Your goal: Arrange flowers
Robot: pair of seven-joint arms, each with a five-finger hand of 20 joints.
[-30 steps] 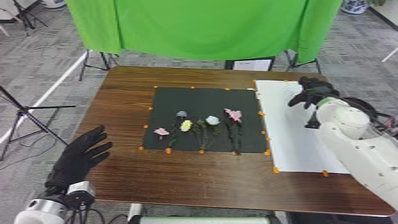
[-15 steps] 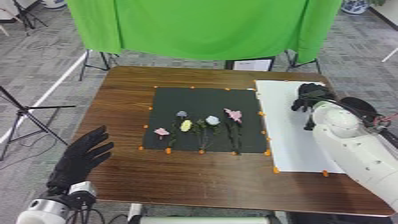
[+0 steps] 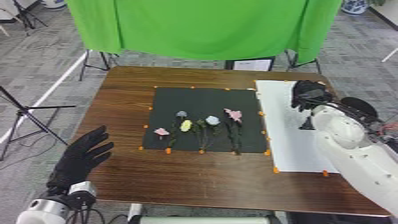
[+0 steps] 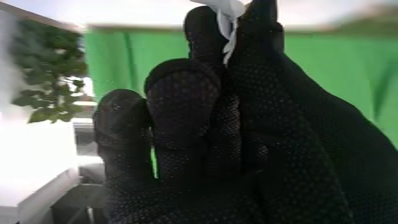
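Note:
In the head view my right hand (image 3: pixel 309 94) is over the white sheet (image 3: pixel 289 142), toward its far end. In the right wrist view a whitish, petal-like piece (image 4: pixel 233 12) is pinched between fingers and thumb of my right hand (image 4: pixel 204 165); what it belongs to is hidden. On the black mat (image 3: pixel 204 97) lie a small pink flower (image 3: pixel 161 131), a yellow one (image 3: pixel 186 126), a grey-purple one (image 3: pixel 181 114), a white one (image 3: pixel 212 120) and a larger pink one (image 3: pixel 233 115), stems toward me. My left hand (image 3: pixel 80 155) is open beside the table's left edge.
Orange markers line the mat and sheet on the brown table (image 3: pixel 124 175). A green cloth (image 3: pixel 204 30) hangs behind the table. Tripod stands are on the floor at the left, and a leafy plant (image 4: pixel 44 65) appears in the right wrist view.
My right hand has drawn slightly toward the near side and changed its tilt over the white sheet. The left hand and the flowers on the mat have stayed in place.

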